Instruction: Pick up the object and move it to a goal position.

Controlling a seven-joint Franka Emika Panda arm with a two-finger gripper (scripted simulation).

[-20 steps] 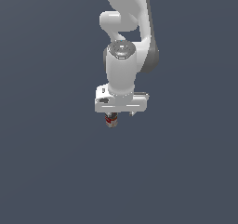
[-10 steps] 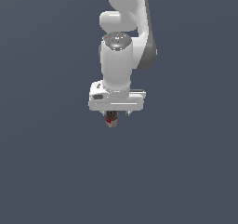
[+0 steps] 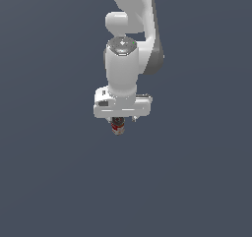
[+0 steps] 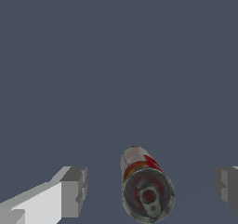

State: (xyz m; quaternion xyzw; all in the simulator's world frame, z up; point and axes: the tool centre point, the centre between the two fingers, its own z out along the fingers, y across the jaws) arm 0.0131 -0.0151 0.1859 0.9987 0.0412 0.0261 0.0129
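Note:
The can (image 4: 145, 186) has a red-and-white label and a grey metal end with a pull tab facing the wrist camera. It sits between my two grey fingertips (image 4: 74, 190), with a clear gap on each side. My gripper (image 4: 149, 188) is open and touches nothing. In the exterior view the can (image 3: 117, 127) pokes out just below the white hand, and my gripper (image 3: 118, 123) is right over it, its fingers mostly hidden by the hand.
A plain dark grey-blue surface (image 3: 49, 182) fills both views. The white arm (image 3: 130, 44) rises above the hand toward the top of the exterior view. No goal marker or other object shows.
The hand has shifted slightly toward the exterior view's left and the wrist has settled over the can. The can has not moved.

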